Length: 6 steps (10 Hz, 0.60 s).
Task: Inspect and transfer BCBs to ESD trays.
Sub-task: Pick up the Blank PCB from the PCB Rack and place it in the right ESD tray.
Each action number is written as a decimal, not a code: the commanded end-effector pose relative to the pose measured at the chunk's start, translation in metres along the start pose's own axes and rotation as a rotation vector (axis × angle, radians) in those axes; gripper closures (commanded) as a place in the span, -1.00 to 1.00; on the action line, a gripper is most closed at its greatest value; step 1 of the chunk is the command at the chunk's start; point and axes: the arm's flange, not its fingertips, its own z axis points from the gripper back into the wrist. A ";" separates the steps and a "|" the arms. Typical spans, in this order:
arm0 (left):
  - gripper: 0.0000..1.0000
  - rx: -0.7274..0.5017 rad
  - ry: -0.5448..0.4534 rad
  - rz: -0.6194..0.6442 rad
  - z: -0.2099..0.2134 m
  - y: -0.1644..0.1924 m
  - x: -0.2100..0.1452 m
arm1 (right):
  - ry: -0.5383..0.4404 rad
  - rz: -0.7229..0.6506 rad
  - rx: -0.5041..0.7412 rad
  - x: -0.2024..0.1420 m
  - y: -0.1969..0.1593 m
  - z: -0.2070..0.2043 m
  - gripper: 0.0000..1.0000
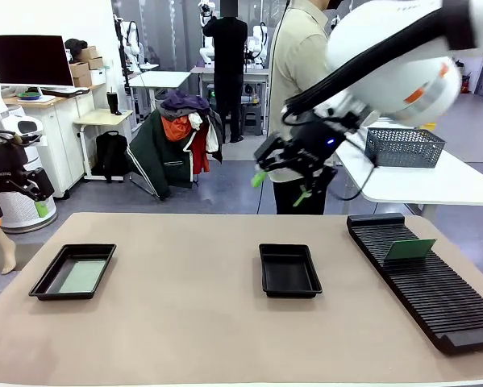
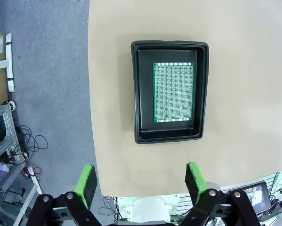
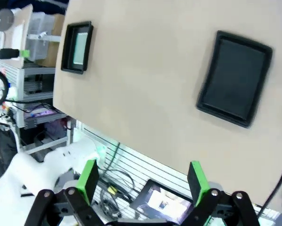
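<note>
Surface: a plain tan table (image 1: 185, 330), with the centre tray (image 1: 289, 272) about midway across it.
Room: a grey floor (image 1: 225, 189) lies beyond the table. A person (image 1: 297, 56) stands behind the centre tray. A white side table (image 1: 443, 184) carrying a grey mesh basket (image 1: 404, 147) is behind and to the tray's right. White cabinets (image 1: 52, 137) with a dark monitor (image 1: 27, 59) are far behind to its left.
Left tray (image 1: 49, 272): the same shallow black shape with sloped walls, well to the left of the centre tray.
First BCB (image 2: 173, 92): lies flat on the left tray's floor, pale green-grey face up. It has a fine grid of holes and a thin brighter green border, and it lies nearer one long wall.
Second BCB (image 1: 410, 249): green, leaning in a slot of the long black rack (image 1: 435, 302), right of the centre tray.
Left gripper (image 2: 141, 181): pads spread wide, high above the left tray.
Right gripper (image 1: 281, 187): fingers apart and bare, raised behind the centre tray.
</note>
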 end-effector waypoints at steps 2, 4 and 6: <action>-1.00 -0.006 -0.009 0.001 -0.003 0.000 0.000 | -0.021 0.164 -0.083 -0.020 -0.047 0.068 -1.00; -1.00 -0.006 -0.009 0.001 -0.003 0.000 0.000 | -0.003 0.284 -0.149 -0.032 -0.083 0.122 -1.00; -1.00 -0.006 -0.009 0.001 -0.003 0.000 0.000 | -0.021 0.395 -0.186 -0.040 -0.120 0.169 -1.00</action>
